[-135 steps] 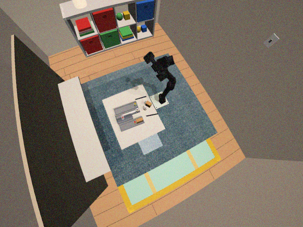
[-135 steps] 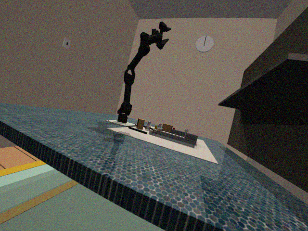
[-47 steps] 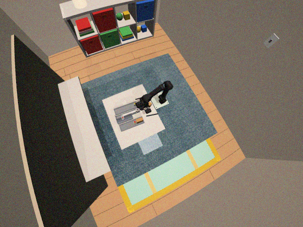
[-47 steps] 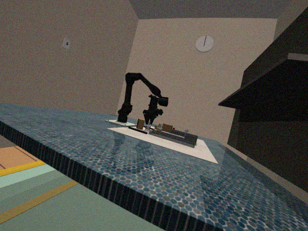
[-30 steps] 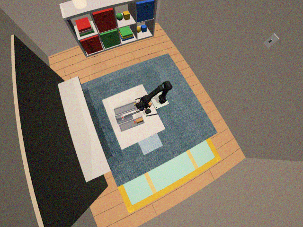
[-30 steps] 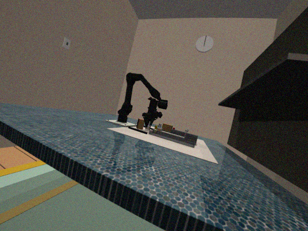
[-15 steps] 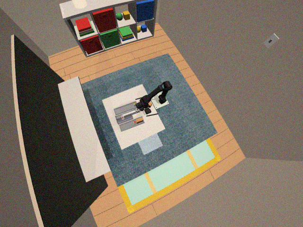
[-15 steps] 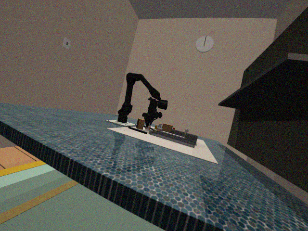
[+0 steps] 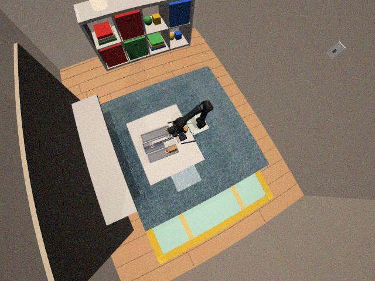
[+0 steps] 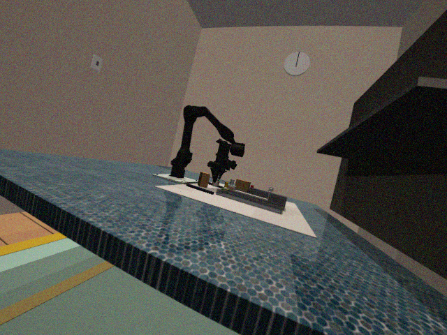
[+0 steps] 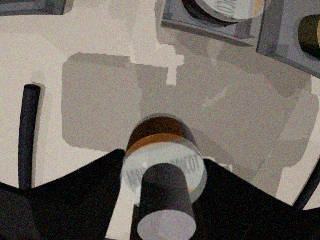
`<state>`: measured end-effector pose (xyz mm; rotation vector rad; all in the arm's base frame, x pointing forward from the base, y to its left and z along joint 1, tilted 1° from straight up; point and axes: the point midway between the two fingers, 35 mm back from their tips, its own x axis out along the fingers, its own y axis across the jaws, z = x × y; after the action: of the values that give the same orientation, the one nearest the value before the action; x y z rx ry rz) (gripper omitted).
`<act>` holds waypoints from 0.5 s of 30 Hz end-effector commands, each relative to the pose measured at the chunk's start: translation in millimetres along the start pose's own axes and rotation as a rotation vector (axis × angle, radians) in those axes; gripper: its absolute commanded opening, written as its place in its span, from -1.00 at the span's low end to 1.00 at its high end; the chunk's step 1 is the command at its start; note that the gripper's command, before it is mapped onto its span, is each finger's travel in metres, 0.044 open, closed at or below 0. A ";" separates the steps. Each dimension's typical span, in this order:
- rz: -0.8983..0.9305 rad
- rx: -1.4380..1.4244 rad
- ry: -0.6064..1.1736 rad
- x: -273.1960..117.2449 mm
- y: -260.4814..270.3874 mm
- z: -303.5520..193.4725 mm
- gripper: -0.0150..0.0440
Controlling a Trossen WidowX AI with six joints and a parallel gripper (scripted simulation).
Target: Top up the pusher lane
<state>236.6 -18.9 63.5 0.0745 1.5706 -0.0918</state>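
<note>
My gripper [image 10: 216,183] [image 11: 162,163] is shut on a loose jar [image 11: 161,142]. The jar is upright, amber-brown with an orange band, a pale label ending in "COT" and a tall dark knob with a light top. It is low over the white board; whether its base touches is unclear. A similar brown jar with a pale label [image 11: 227,6] stands in the lane ahead [image 11: 207,31], behind its low front edge; its upper part is cut off in the wrist view. The pusher plate cannot be made out. The arm hides the held jar in the top view.
A neighbouring lane holds a dark and yellow jar [image 11: 309,35]. Another lane [image 9: 157,156] holds a red-topped item [image 9: 166,150] and an orange-brown block [image 9: 172,148]. A second block [image 10: 204,179] stands near the gripper. Black bars [image 9: 188,141] [image 11: 28,135] lie at both sides.
</note>
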 end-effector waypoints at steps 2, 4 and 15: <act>-0.005 -0.002 -0.013 -25.1 -1.4 6.7 -0.49; -0.005 -0.002 -0.013 -34.3 -1.5 7.9 -0.49; -0.004 -0.004 -0.010 -85.1 -2.3 8.0 -0.49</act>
<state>245.4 -20.2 128.7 0.0751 1.5740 -0.0923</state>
